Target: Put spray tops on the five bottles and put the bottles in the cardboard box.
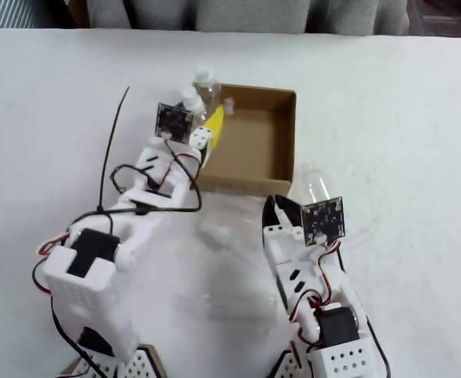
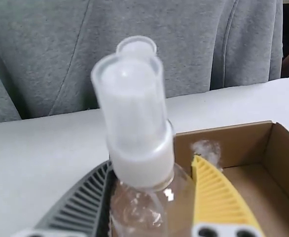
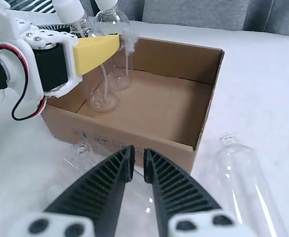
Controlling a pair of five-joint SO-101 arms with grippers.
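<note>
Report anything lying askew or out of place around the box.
A clear plastic bottle without a spray top lies on its side on the white table beside the brown cardboard box. A second clear bottle lies toppled before the box's near wall.

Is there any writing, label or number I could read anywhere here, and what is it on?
No text here can be read.
On the cardboard box, outer wall: faint printed marks, too small and blurred to read.
On the lying bottle beside it: clear plastic, no label.
</note>
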